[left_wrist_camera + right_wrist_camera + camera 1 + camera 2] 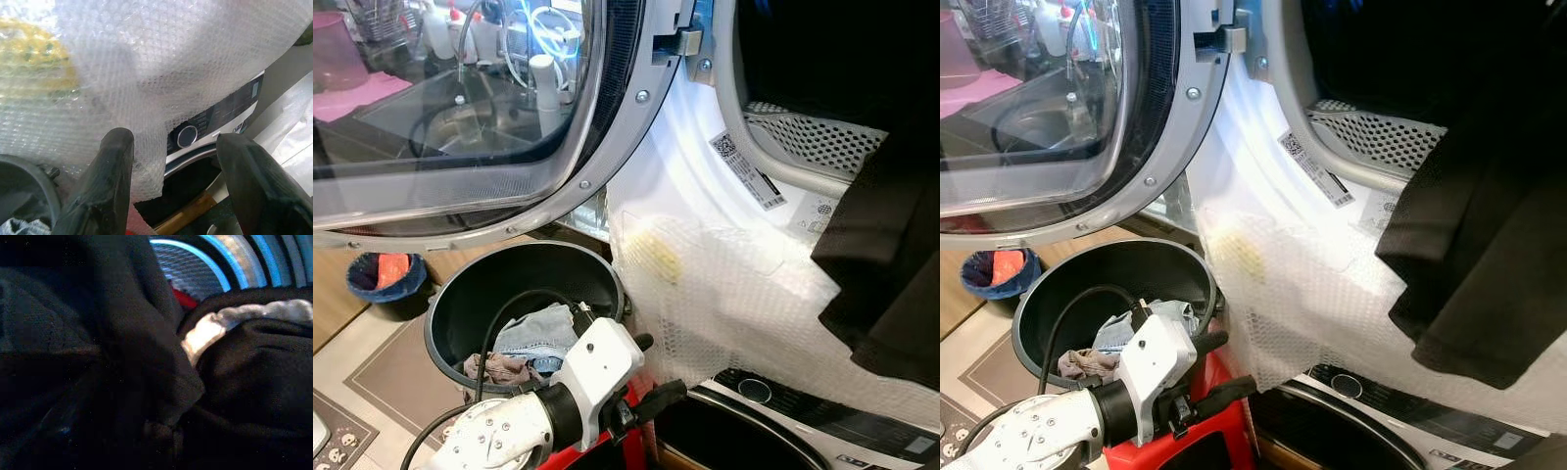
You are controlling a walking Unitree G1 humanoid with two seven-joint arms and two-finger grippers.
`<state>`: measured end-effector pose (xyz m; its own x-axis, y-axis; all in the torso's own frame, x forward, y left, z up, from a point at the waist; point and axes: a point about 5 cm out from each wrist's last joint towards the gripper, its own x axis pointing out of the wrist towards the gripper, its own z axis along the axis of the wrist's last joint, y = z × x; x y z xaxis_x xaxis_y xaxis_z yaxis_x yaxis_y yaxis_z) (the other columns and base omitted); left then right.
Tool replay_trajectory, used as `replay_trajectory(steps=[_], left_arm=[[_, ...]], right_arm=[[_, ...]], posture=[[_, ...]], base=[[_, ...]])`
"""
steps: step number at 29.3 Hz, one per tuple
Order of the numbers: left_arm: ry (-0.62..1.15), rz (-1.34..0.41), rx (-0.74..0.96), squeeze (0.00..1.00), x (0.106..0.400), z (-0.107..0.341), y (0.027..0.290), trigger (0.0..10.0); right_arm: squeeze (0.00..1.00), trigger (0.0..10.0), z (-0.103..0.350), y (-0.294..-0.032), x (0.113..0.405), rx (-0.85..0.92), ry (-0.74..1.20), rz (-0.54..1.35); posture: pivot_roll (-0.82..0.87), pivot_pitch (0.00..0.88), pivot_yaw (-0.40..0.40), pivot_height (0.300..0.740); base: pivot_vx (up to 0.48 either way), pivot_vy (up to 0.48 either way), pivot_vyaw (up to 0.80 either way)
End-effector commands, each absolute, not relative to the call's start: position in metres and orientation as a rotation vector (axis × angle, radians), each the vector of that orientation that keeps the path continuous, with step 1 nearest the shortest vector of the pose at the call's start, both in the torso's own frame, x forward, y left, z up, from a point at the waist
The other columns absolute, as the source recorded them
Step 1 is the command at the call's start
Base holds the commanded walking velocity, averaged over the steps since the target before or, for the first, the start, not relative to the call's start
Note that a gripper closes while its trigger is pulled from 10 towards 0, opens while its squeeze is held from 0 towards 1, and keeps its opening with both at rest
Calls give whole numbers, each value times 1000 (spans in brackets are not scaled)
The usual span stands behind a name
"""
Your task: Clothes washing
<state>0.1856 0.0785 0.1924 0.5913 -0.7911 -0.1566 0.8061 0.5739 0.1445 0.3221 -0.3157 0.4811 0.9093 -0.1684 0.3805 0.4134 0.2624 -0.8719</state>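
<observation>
While my right pincer, buried in the dark fabric garment (1474, 264), carries it towards the drum mouth (803, 59) ahead for loading, I cannot tell its finger state. My left pincer (176, 181) waits spread beside the round black laundry basket (470, 294).

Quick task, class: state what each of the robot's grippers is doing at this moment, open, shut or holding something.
Left gripper: open, empty, by the bubble wrap on the machine front.
Right gripper: cannot be told; dark garment covers its wrist view.
</observation>
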Motion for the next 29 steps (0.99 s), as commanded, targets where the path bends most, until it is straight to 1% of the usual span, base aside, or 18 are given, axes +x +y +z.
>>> replay_trajectory(steps=[1, 2, 3, 5, 6, 8, 10, 11, 13, 15, 17, 18, 19, 20, 23, 29], left_arm=[[77, -936, 211, 0, 185, 192, 79, 10000], [77, -934, 211, 0, 185, 192, 79, 10000], [79, -929, 208, 0, 186, 192, 79, 10000], [79, -925, 210, 0, 186, 192, 79, 10000], [80, -924, 209, 0, 185, 192, 79, 10000], [81, -924, 207, 0, 185, 192, 79, 10000], [81, -923, 207, 0, 185, 192, 79, 10000], [82, -922, 205, 0, 185, 191, 79, 10000], [83, -922, 203, 0, 185, 191, 79, 10000], [82, -924, 202, 0, 185, 191, 79, 10000], [80, -925, 202, 0, 186, 191, 79, 10000], [80, -927, 201, 0, 185, 191, 78, 10000], [81, -929, 201, 0, 185, 191, 78, 10000], [81, -929, 201, 0, 185, 191, 78, 10000], [82, -932, 200, 0, 185, 191, 78, 10000], [82, -930, 202, 0, 184, 191, 79, 10000]], right_arm=[[0, 10000, 499, -318, 313, -1150, -348, -485], [0, 10000, 500, -317, 315, -1105, -369, -484], [0, 10000, 497, -317, 319, -949, -391, -427], [0, 10000, 494, -315, 324, -813, -412, -365], [0, 10000, 481, -309, 332, -665, -321, -126], [0, 10000, 473, -304, 333, -548, -276, 69], [0, 10000, 472, -305, 333, -513, -266, 107], [0, 10000, 467, -309, 330, -482, -206, 193], [0, 10000, 461, -312, 326, -507, -142, 284], [0, 10000, 457, -318, 318, -590, -85, 374], [0, 10000, 455, -319, 315, -590, -53, 419], [0, 10000, 454, -319, 313, -620, -50, 450], [0, 10000, 452, -320, 307, -656, -35, 524], [0, 10000, 452, -320, 307, -656, -35, 524], [0, 10000, 452, -331, 290, -696, 17, 619], [0, 10000, 454, -340, 279, -723, 71, 674]], posture=[[3, 185, -22, 740], [3, 185, -22, 740], [4, 185, -22, 740], [4, 189, -23, 740], [4, 190, -23, 740], [2, 191, -24, 740], [1, 192, -23, 740], [-1, 192, -23, 740], [-5, 192, -23, 740], [-8, 192, -21, 740], [-11, 192, -18, 740], [-11, 192, -17, 740], [-12, 193, -16, 740], [-12, 193, -16, 740], [-11, 192, -16, 740], [-13, 189, -17, 740]], base=[[0, 0, 0], [0, 0, 0], [0, 0, 0], [0, 0, 0], [0, 0, 0], [0, 0, 0], [0, 0, 0], [0, 0, 0], [0, 0, 0], [0, 0, 0], [0, 0, 0], [0, 0, 0], [0, 0, 0], [0, 0, 0], [0, 0, 0], [0, 0, 0]])
